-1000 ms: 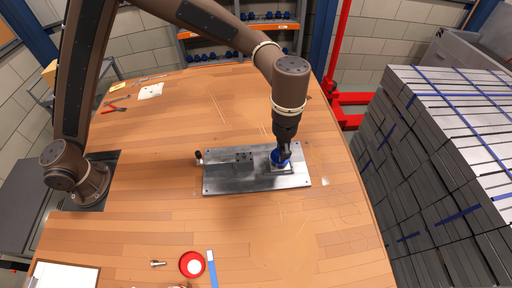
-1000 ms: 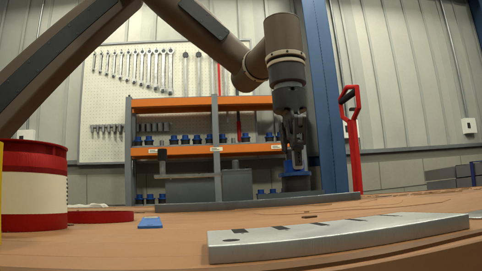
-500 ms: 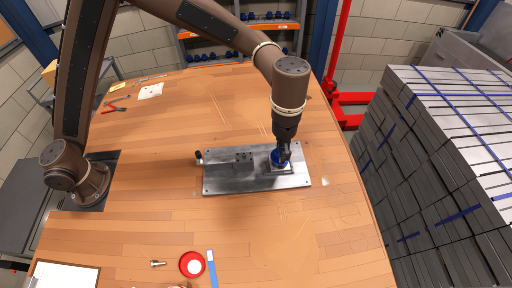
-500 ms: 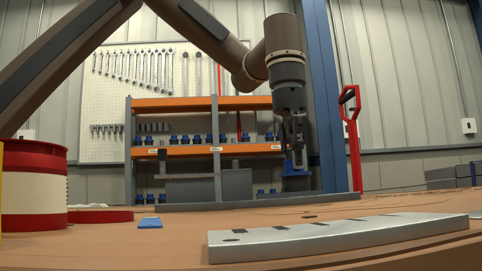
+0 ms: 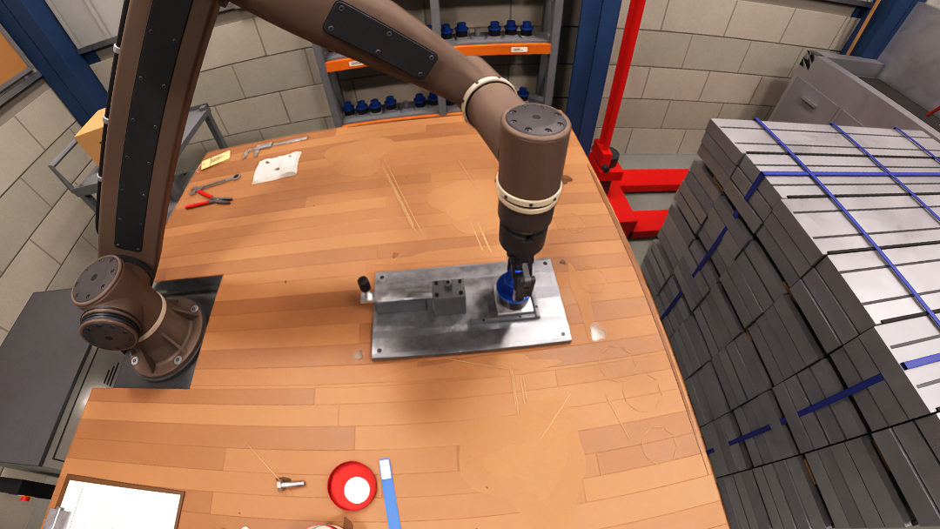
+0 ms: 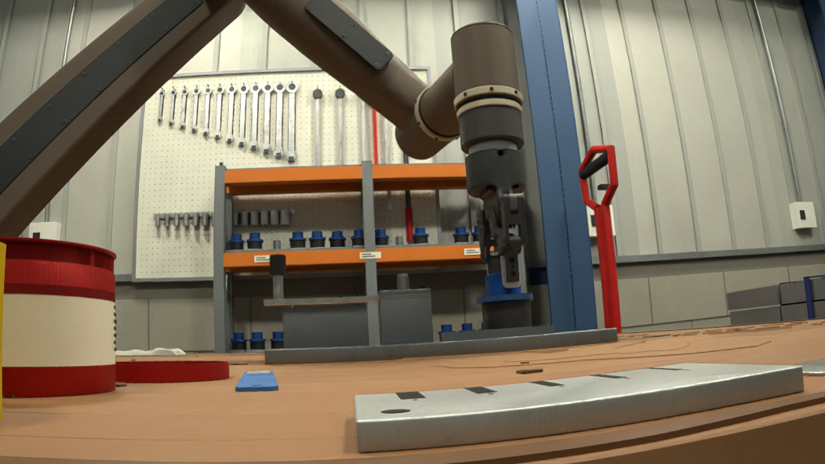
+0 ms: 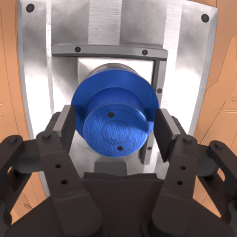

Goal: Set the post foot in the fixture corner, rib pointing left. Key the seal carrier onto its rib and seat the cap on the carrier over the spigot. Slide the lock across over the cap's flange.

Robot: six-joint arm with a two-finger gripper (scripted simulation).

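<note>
The blue cap (image 7: 114,116) sits on the grey seal carrier (image 6: 506,314), which stands on the post foot (image 7: 84,66) in the fixture corner. My gripper (image 7: 116,128) is straight above the cap, open, with a finger on each side of the cap's crown, and it holds nothing. The cap's flange (image 6: 504,298) rests level on the carrier. The lock (image 5: 447,296), a dark block on a slide rail with a black knob (image 5: 363,283), stands to the left of the stack on the grey fixture plate (image 5: 468,309).
Behind the bench stand an orange shelf rack (image 6: 346,254) with blue caps and a pegboard of wrenches (image 6: 231,121). A red and white roll (image 5: 353,486), a blue strip (image 5: 389,489) and a bolt (image 5: 289,484) lie near the front edge. A pallet of grey slabs (image 5: 822,289) stands to the right.
</note>
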